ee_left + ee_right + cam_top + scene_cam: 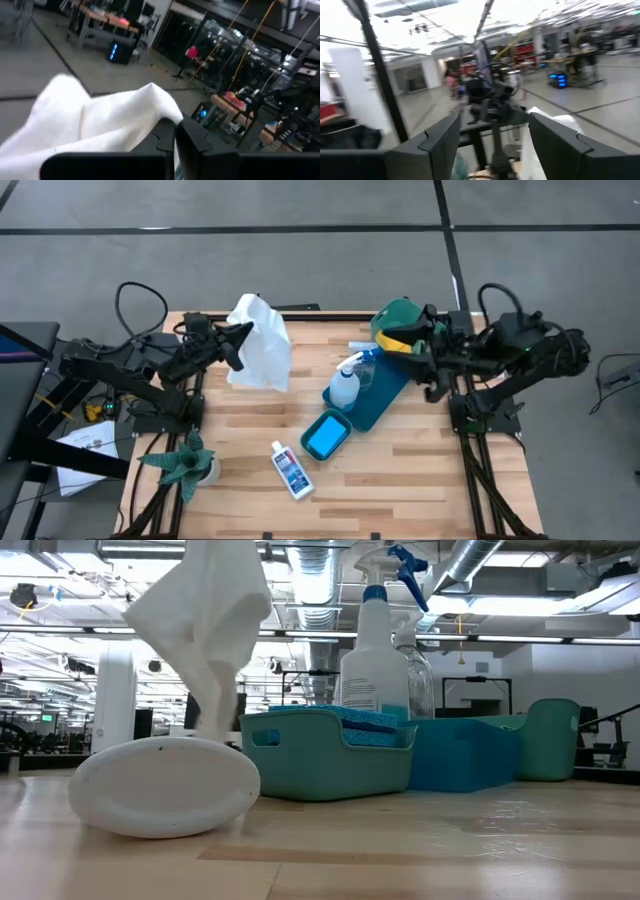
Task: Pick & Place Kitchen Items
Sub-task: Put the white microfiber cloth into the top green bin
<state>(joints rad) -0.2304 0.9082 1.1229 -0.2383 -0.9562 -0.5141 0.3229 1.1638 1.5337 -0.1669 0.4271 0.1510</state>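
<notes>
worktop [420,470]: we've got loads of bare wood along the near edge | white cloth [260,340]: dangling mid-air near the far edge, pinched in the closed left claw [238,345] | right claw [420,352]: fingers spread, holding nothing, above the teal tray [385,395]

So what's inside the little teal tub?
A blue sponge lies inside the small teal tub, nearly filling it. Whatever might be under the sponge is covered, so I cannot tell.
</notes>
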